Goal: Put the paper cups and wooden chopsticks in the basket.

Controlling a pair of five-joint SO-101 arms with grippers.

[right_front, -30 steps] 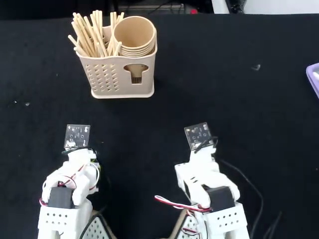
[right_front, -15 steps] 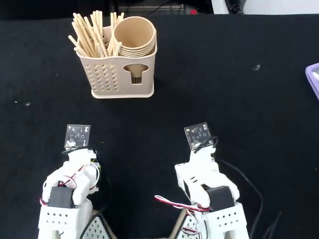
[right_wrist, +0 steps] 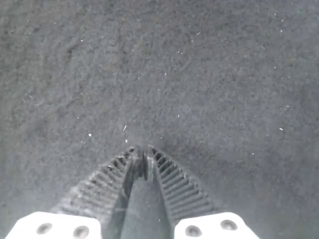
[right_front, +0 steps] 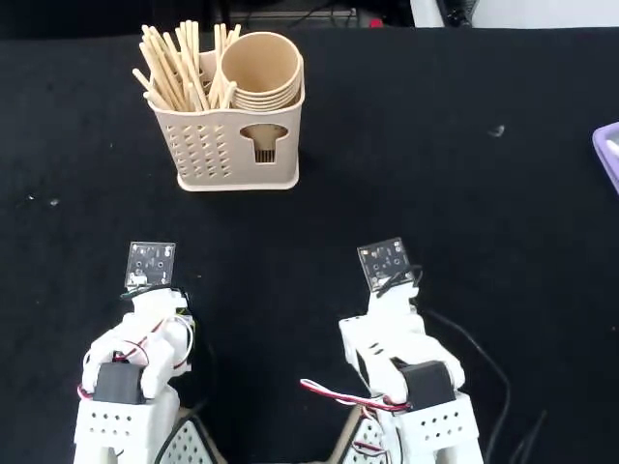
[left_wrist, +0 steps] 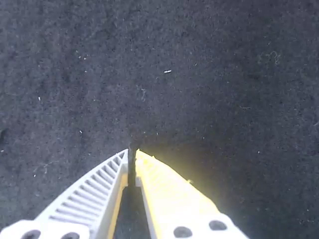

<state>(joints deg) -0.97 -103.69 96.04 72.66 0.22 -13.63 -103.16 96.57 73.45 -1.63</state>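
Observation:
A beige perforated basket (right_front: pixel 237 150) stands at the back left of the black table. Stacked paper cups (right_front: pixel 262 70) fill its right compartment and a bundle of wooden chopsticks (right_front: pixel 184 66) stands upright in its left one. Both arms sit folded near the front edge, far from the basket. My left gripper (left_wrist: pixel 132 151) is shut with nothing in it, tips just over bare cloth. My right gripper (right_wrist: pixel 144 151) is likewise shut and empty above the cloth.
A purple object (right_front: pixel 608 150) pokes in at the right edge of the table. Small specks (right_front: pixel 496 130) lie on the cloth. Cables (right_front: pixel 484 372) trail beside the right arm's base. Black cloth stretches between the arms and the basket.

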